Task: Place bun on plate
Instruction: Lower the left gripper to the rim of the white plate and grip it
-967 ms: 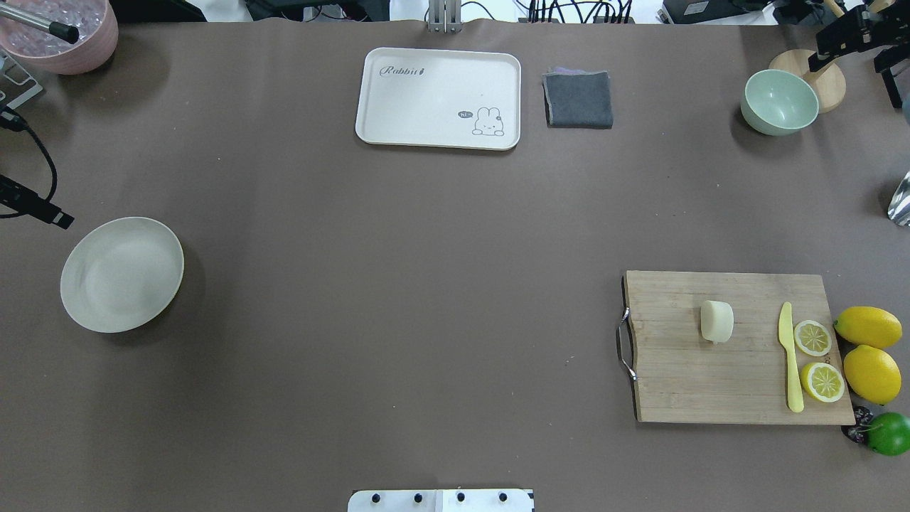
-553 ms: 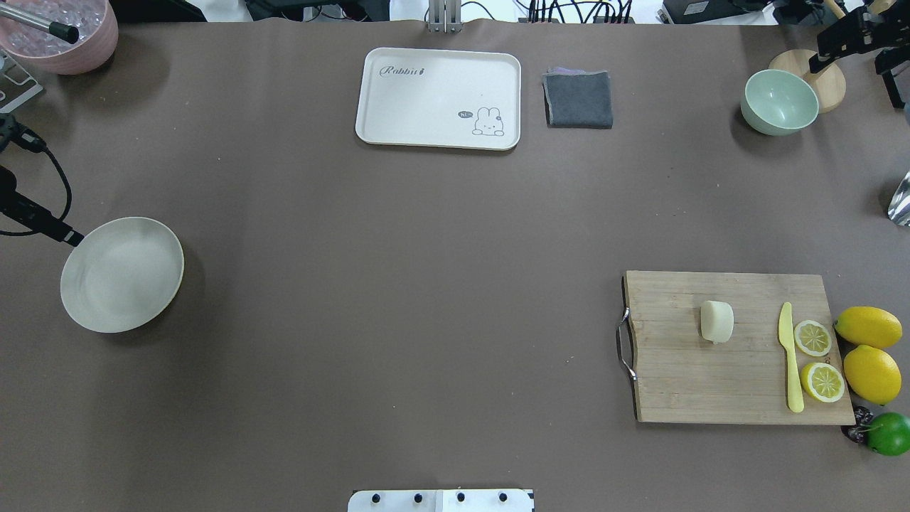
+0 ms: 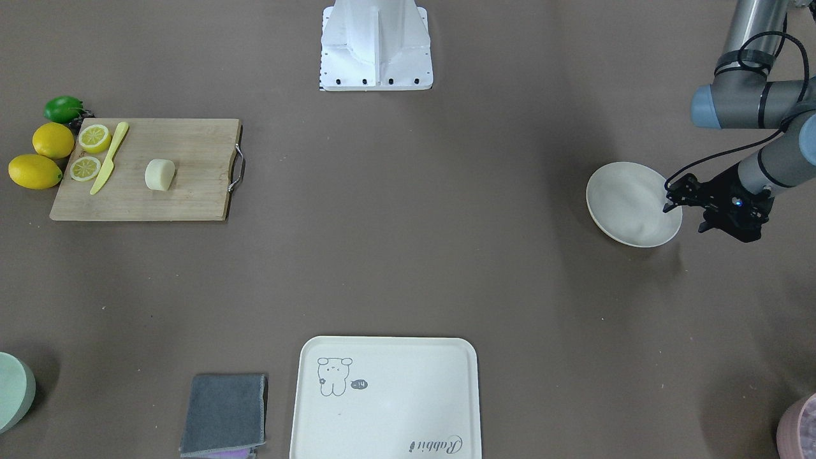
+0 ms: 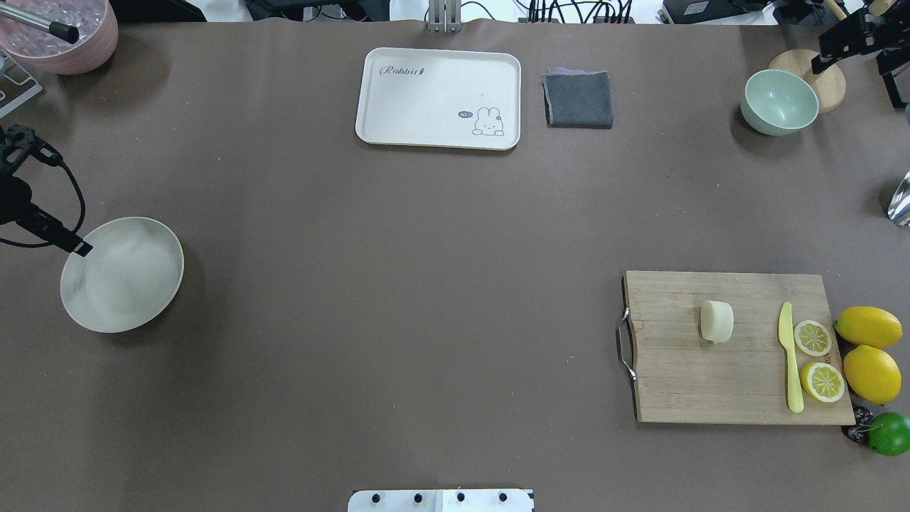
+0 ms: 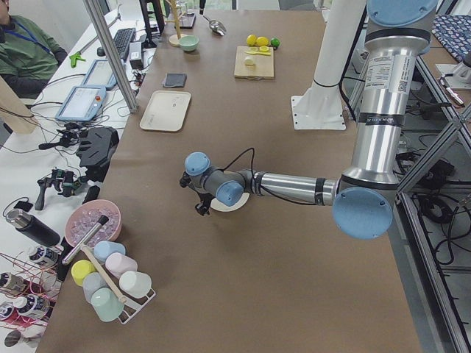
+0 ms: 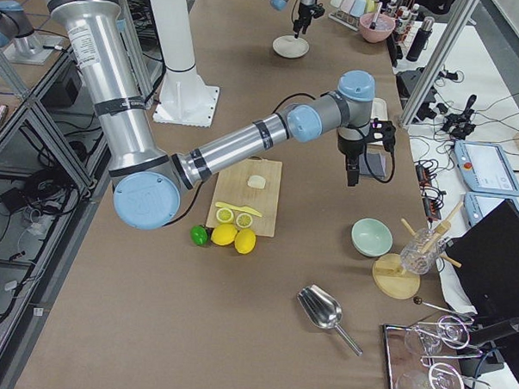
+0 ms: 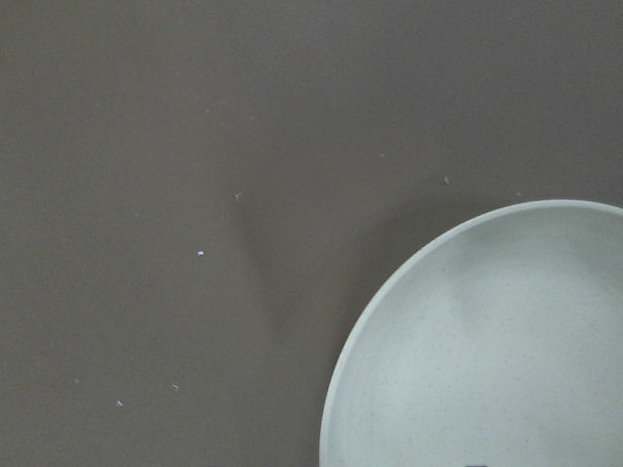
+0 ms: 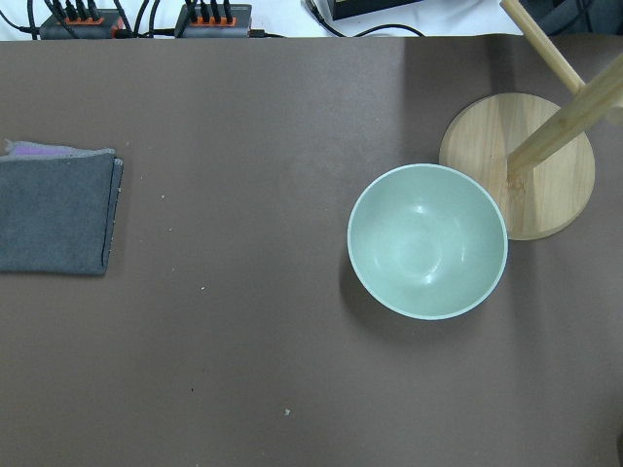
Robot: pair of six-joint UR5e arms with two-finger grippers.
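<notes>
- Left gripper [image 3: 670, 199] low over the outer rim of plate [image 3: 628, 204]; cannot tell whether touching.
- Left gripper is still mostly open, closing: fingers dark and small, none showing in its wrist view.
- Bun [image 3: 159, 174] well apart from left gripper, across the table toward the robot's right side, lying on cutting board [image 3: 191, 191], nothing gripping it.
- Right gripper [image 6: 351, 178] raised, pointing down, over the table's far side from the robot base; released.
- Below right gripper in its wrist view: green bowl [image 8: 428, 240], wooden stand [image 8: 531, 165] just beside the bowl, grey cloth [image 8: 54, 210] further toward left gripper's side.
- Bun well apart from right gripper too, nearer the robot base.
- Past bun, away from left gripper: yellow knife [image 3: 109, 158] and lemon halves [image 3: 94, 138] on the board, lemons [image 3: 53, 140] and lime [image 3: 64, 109] just off its edge.
- Cream tray [image 3: 389, 395] between the two grippers, beside the cloth.
</notes>
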